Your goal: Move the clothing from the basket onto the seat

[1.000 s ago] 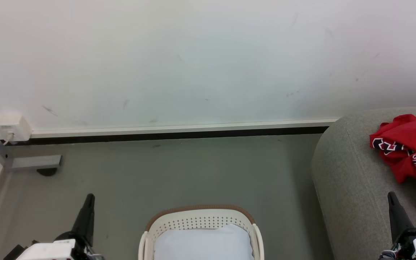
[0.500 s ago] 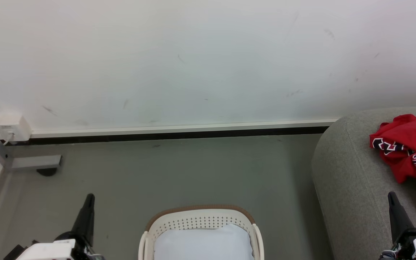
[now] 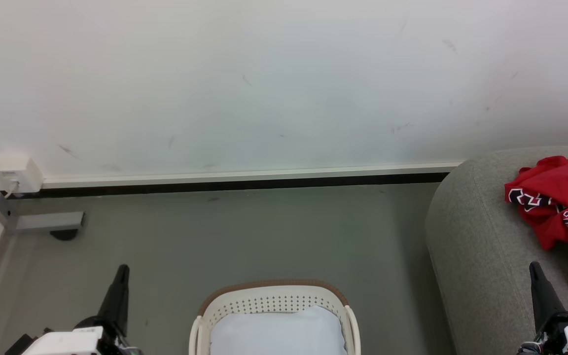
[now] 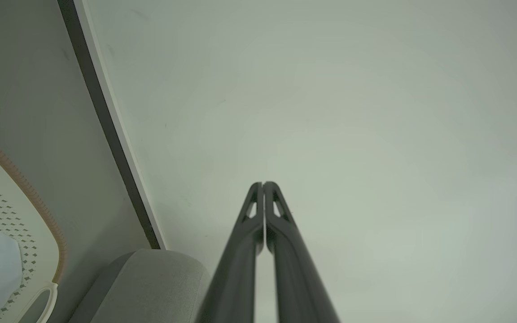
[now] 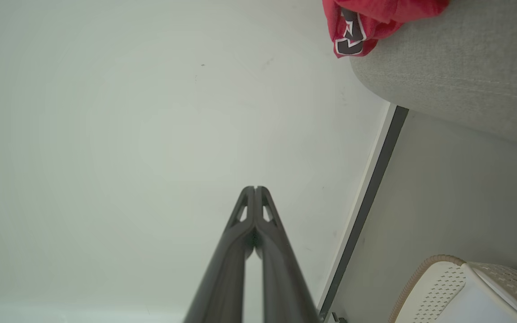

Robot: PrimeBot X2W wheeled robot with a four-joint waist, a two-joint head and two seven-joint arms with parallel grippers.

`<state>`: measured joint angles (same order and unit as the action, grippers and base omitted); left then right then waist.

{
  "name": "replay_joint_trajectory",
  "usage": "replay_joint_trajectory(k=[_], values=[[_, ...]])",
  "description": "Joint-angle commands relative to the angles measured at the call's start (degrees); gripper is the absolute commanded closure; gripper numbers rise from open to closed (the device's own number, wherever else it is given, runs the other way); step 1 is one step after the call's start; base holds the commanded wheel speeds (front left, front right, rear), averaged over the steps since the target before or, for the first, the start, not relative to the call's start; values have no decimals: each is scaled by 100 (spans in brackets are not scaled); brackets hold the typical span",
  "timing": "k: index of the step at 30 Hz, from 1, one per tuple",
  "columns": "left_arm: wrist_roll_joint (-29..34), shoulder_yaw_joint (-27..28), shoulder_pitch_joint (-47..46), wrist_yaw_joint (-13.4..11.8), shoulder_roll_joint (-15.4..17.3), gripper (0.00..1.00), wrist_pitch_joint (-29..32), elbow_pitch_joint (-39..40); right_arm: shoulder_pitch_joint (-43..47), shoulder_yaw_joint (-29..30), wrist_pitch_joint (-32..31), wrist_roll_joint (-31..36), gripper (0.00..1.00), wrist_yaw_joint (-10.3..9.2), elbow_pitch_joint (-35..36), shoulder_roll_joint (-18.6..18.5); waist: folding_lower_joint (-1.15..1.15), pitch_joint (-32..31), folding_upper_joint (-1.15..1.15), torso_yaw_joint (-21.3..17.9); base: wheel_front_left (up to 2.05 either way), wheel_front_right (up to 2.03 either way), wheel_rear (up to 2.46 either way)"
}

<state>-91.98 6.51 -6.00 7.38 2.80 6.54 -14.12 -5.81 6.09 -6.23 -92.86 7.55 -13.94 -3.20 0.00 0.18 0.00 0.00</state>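
Note:
The red clothing [image 3: 562, 207] with "23" lettering lies crumpled on the grey seat [image 3: 471, 236] at the right; a red fold [image 5: 357, 22] hangs at the seat's edge [image 5: 456, 80] in the right wrist view. The cream basket [image 3: 274, 301] with a brown rim stands on the floor at bottom centre, holding a pale cushion-like lining [image 3: 276, 333]; no red shows inside it. My left gripper [image 3: 123, 268] is shut and empty, left of the basket. My right gripper [image 3: 534, 266] is shut and empty over the seat's front. Both point toward the wall, tips together [image 4: 263, 184] [image 5: 255, 188].
A white wall [image 3: 264, 84] with a white-and-black skirting [image 3: 244, 180] runs behind the grey floor [image 3: 244, 236]. A white socket box [image 3: 15, 173] and a grey metal bracket [image 3: 47, 221] sit at the far left corner beside a panel edge.

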Motion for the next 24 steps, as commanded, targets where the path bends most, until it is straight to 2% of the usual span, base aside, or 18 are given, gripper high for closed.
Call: replay_joint_trajectory(k=[1, 24], values=[[-79, 11, -50, 20, 11, 100, 19, 16, -73, 23, -15, 26, 100, -12, -13, 4, 0, 0, 0, 0, 0, 0, 0], [-79, 10, -50, 21, 11, 100, 19, 16, -74, 36, -26, 43, 100, -12, -14, 12, 0, 0, 0, 0, 0, 0, 0]])
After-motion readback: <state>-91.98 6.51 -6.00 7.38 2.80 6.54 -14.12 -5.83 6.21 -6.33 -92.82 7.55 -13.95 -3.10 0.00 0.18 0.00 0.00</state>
